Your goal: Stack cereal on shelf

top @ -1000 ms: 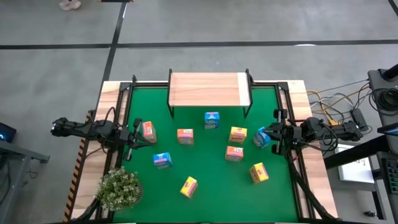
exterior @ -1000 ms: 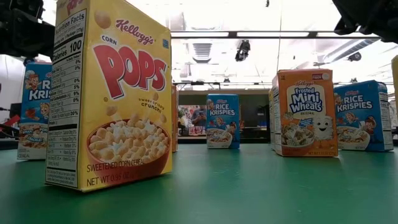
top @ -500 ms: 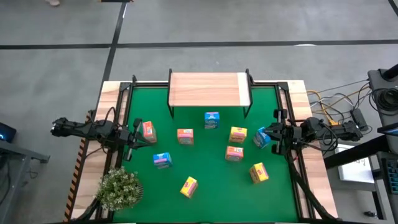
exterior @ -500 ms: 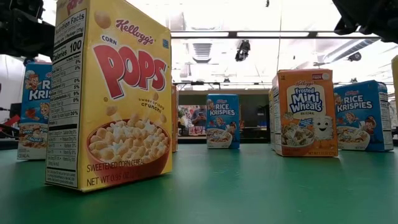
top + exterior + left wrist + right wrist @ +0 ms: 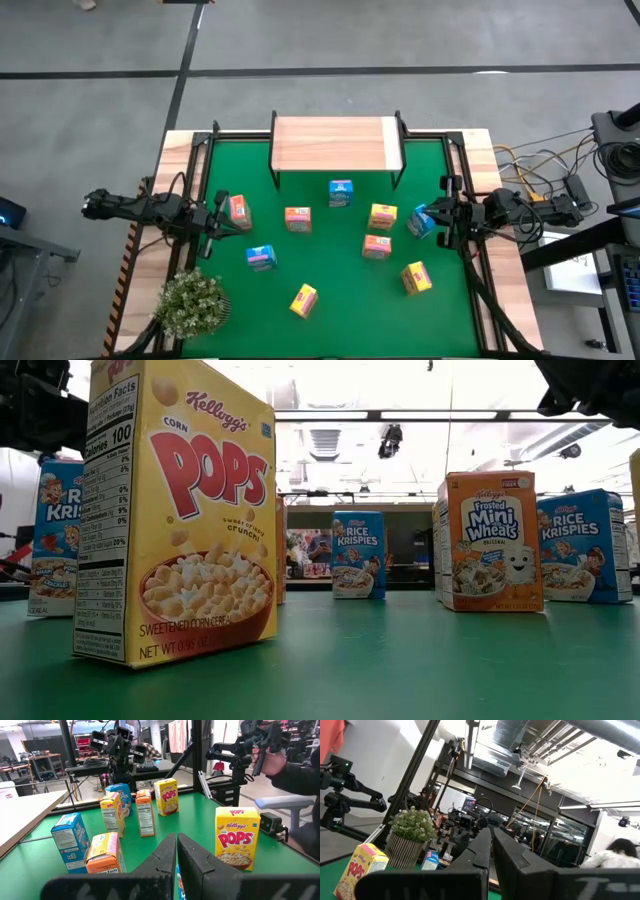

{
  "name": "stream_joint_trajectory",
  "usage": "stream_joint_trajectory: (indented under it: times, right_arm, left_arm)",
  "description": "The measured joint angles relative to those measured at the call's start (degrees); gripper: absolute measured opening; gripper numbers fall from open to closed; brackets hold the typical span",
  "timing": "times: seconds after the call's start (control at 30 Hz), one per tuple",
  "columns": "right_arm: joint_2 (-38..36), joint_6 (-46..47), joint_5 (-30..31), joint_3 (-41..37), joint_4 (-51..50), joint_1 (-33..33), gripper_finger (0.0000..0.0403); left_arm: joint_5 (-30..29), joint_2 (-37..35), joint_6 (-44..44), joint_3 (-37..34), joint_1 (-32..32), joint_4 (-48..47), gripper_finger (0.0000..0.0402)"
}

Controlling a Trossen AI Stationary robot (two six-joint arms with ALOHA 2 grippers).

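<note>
Cereal [image 5: 340,193]: 3 yel, 3 org, 3 blu

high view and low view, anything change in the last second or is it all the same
Nothing visibly changed. The cereal boxes, such as the yellow one nearest the plant, lie where they were, the shelf is bare, and the left gripper and right gripper wait shut at the mat's sides.

The shelf [image 5: 336,143] top is bare, with open mat [image 5: 330,320] just before it except one blue box [image 5: 340,193]. Mid-mat, scattered cereal boxes [image 5: 298,218] leave narrow lanes; the potted plant [image 5: 192,303] blocks the near left corner.
</note>
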Motion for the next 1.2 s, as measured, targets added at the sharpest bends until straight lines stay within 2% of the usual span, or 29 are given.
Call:
stream_joint_trajectory:
  times: [0.3,0.53,0.63,1.03,1.2]
  right_arm:
    - [0.00,1.40,0.02,-0.01,0.01,-0.01,0.0009]
    - [0.38,15.49,2.87,-0.01,-0.39,-0.02,0.0009]
    - [1.41,17.98,3.01,0.00,-0.06,-0.02,0.0009]
    - [3.37,20.79,2.99,-0.01,8.96,-0.02,0.0009]
    - [3.32,24.60,2.97,-0.02,9.20,-0.02,0.0009]
  left_arm:
    - [0.00,0.02,0.47,-0.01,0.00,0.01,0.0000]
    - [0.00,0.01,0.45,-0.01,-0.01,0.39,0.0000]
    - [0.00,0.02,0.44,-0.01,0.01,1.50,0.0000]
    - [0.04,-0.01,-0.23,0.01,-0.01,18.27,0.0000]
    - [0.11,-0.01,-0.26,0.01,-0.01,21.08,0.0000]
